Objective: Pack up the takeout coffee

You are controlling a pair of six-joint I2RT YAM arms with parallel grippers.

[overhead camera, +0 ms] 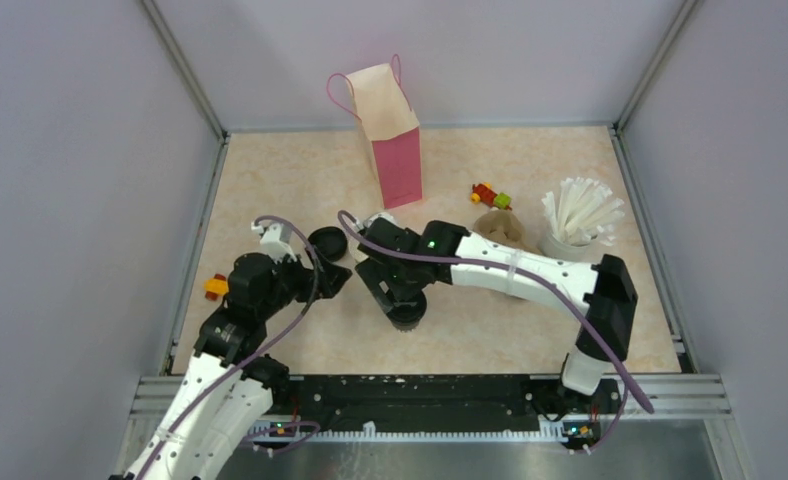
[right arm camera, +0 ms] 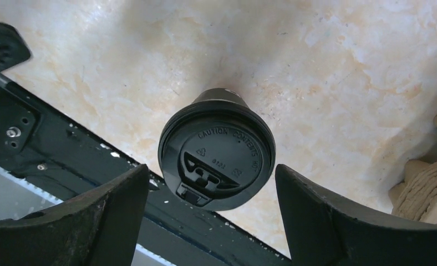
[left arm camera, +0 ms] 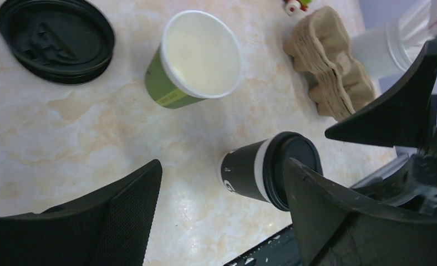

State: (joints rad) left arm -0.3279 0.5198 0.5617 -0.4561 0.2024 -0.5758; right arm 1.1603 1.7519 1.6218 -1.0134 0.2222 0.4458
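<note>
A lidded black coffee cup [right arm camera: 216, 159] stands upright on the pale marbled counter [overhead camera: 490, 335], at 6 o'clock from a pink bag [overhead camera: 398, 165], flanked by the right jaws, spread wide and gripping nothing, while the left jaws at its 10 o'clock gape wide and empty.

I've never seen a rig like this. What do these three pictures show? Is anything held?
Two robot arms, left and right, are bolted at the near edge of the table, each ending in a two-finger gripper. The wide picture looks down from above; the others come from a camera on each wrist, so the dark shapes are that arm's fingers. On the table are a pink bag, a brown cup carrier, a cup of white straws, an open green cup and a black lidded cup; a loose black lid lies flat. The right gripper has open jaws flanking the black lidded cup without touching. The left gripper is open, holding nothing.
</note>
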